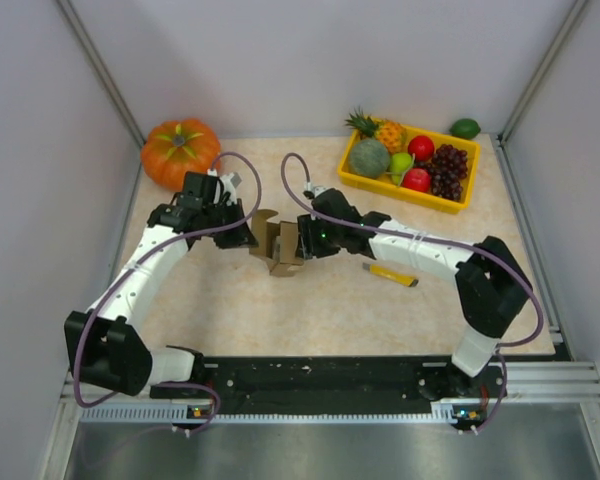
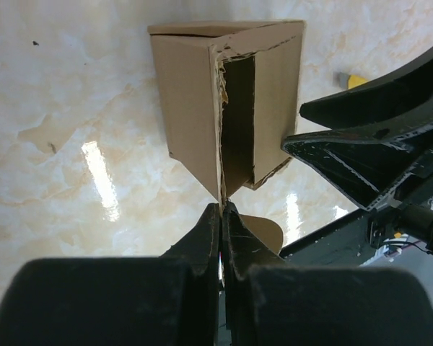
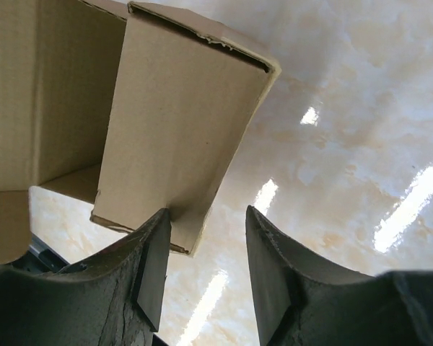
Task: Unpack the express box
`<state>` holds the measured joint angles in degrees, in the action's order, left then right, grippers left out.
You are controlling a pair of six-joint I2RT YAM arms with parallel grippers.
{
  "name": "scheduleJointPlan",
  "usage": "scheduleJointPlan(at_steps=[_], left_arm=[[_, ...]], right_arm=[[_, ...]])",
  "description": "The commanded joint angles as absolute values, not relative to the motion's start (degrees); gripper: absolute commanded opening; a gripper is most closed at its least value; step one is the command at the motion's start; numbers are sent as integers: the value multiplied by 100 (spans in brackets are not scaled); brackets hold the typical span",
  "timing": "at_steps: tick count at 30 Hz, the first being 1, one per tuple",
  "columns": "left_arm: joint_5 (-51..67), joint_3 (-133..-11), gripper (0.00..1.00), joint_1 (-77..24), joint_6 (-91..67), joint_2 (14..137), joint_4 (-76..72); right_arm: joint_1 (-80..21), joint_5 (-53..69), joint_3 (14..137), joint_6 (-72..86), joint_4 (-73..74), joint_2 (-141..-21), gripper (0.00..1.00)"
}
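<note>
The express box (image 1: 283, 247), a small brown cardboard carton with its flaps spread, stands mid-table between both arms. My left gripper (image 1: 252, 238) is at its left side. In the left wrist view this gripper (image 2: 221, 211) is shut on the thin edge of a flap, with the box (image 2: 202, 108) right beyond the tips. My right gripper (image 1: 302, 240) is at the box's right side. In the right wrist view it (image 3: 208, 216) stands open. A flap of the box (image 3: 180, 122) rests its lower corner against the left finger (image 3: 155, 252), and the right finger is clear of it.
An orange pumpkin (image 1: 180, 150) sits at the back left. A yellow fruit tray (image 1: 400, 193) stands at the back right, with a green fruit (image 1: 465, 128) behind it. A yellow and black tool (image 1: 390, 274) lies under the right forearm.
</note>
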<state>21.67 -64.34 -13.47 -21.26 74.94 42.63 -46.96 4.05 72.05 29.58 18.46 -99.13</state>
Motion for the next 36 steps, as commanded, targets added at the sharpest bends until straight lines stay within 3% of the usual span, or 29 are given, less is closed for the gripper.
scheduleJointPlan(at_steps=[1, 11, 17, 22, 29, 36], left_arm=[[2549, -6855, 0, -1310, -1925, 7374, 4315], [2593, -7119, 0, -1310, -1582, 7392, 4781], [2601, -7181, 0, -1301, -1573, 7383, 4825], [2689, -7225, 0, -1301, -1591, 7313, 4860], [2839, -7418, 0, -1309, -1670, 7304, 4966], [2830, -7488, 0, -1301, -1600, 7269, 5071]], right_arm=[[-4623, 106, 6917, 3006, 1951, -9624, 44], [-4526, -685, 6530, 3322, 2101, -9317, 44], [-4509, -1124, 6522, 3322, 2065, -8931, 51], [-4526, -854, 6530, 3060, 1741, -8526, 52], [-4702, 509, 6819, 2505, 1143, -8516, 35], [-4772, 299, 7014, 3145, 1362, -9377, 25]])
